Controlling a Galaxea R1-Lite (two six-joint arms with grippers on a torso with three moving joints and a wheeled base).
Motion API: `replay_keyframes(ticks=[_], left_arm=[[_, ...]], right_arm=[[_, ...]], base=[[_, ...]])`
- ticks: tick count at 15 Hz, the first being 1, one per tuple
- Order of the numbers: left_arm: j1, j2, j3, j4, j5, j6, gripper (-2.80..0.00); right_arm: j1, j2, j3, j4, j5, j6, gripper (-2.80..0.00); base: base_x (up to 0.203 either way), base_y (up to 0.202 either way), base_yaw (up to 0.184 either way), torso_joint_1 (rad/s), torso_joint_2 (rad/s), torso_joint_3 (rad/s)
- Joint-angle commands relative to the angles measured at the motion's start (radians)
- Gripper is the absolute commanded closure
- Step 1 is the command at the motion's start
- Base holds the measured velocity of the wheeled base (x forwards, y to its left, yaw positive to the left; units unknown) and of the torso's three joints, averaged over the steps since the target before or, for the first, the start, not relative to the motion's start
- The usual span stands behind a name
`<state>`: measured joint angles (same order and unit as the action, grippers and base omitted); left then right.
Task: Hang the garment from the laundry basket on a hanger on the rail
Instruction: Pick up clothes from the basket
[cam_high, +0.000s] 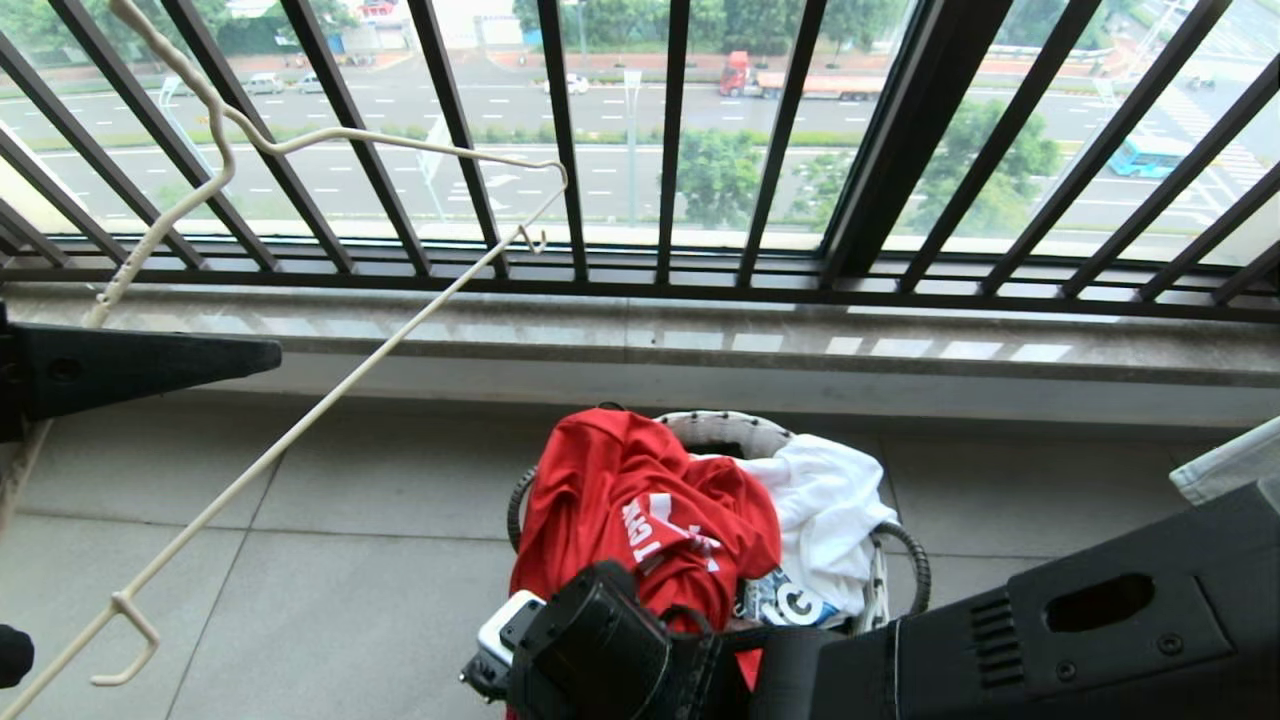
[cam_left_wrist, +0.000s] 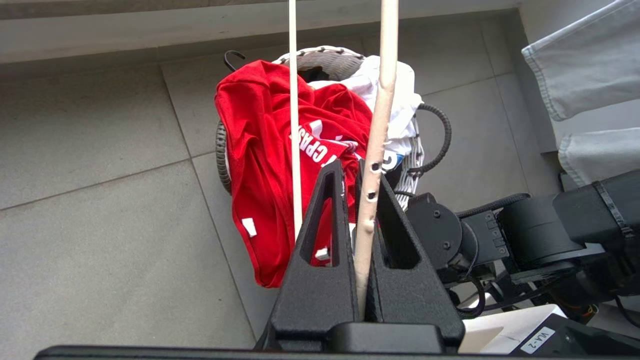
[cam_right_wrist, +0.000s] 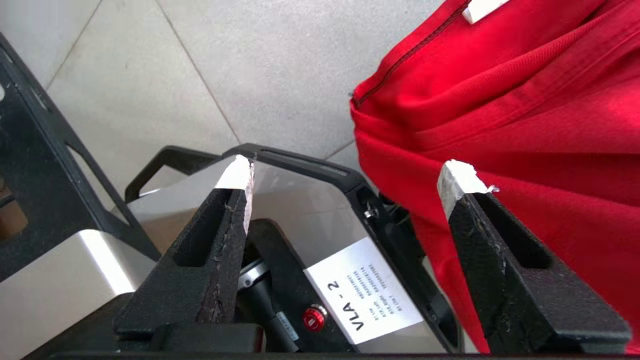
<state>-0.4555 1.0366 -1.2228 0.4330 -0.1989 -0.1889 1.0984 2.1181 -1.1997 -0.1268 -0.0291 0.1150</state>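
The red garment (cam_high: 640, 500) lies crumpled on the round white laundry basket (cam_high: 720, 430) and spills over its near side to the floor. My left gripper (cam_left_wrist: 348, 167), at the head view's left edge, is shut on the cream hanger (cam_high: 330, 390), pinching one of its sloping shoulder arms. The hanger slants up in front of the railing. My right gripper (cam_right_wrist: 347, 172) is low beside the basket, open, with nothing between its fingers. The garment's hanging edge (cam_right_wrist: 525, 100) lies just beyond one fingertip. The rail is out of view.
A white printed T-shirt (cam_high: 825, 510) fills the basket's right half. Behind it run a stone sill (cam_high: 700, 340) and the black barred balcony railing (cam_high: 670, 150). Pale denim cloth (cam_high: 1230, 460) hangs at the right. My own base (cam_right_wrist: 360, 295) sits under the right gripper.
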Motion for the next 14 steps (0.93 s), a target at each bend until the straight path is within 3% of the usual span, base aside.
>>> replay_keyframes(ticks=[1,9,12,13,14], left_arm=[[0.000,-0.001,0.000,0.003,0.000,-0.001,0.00],[0.000,0.002,-0.003,0.003,0.000,-0.001,0.00],[0.000,0.003,-0.001,0.003,0.000,-0.001,0.00],[0.000,0.006,-0.001,0.003,0.000,-0.001,0.00],[0.000,0.008,-0.001,0.003,0.000,-0.001,0.00]], right_arm=[[-0.043,-0.009,-0.034,-0.002,-0.017,-0.053,0.00],[-0.110,0.106,-0.183,-0.021,-0.154,-0.234,0.00],[-0.121,0.138,-0.187,-0.127,-0.220,-0.307,0.00],[-0.121,0.148,-0.186,-0.169,-0.243,-0.325,-2.80],[-0.121,0.159,-0.186,-0.221,-0.261,-0.354,-2.80]], base=[[0.000,0.000,0.000,0.000,0.00,0.000],[0.000,0.000,0.000,0.000,0.00,0.000],[0.000,0.000,0.000,0.000,0.00,0.000],[0.000,0.000,0.000,0.000,0.00,0.000],[0.000,0.000,0.000,0.000,0.00,0.000]])
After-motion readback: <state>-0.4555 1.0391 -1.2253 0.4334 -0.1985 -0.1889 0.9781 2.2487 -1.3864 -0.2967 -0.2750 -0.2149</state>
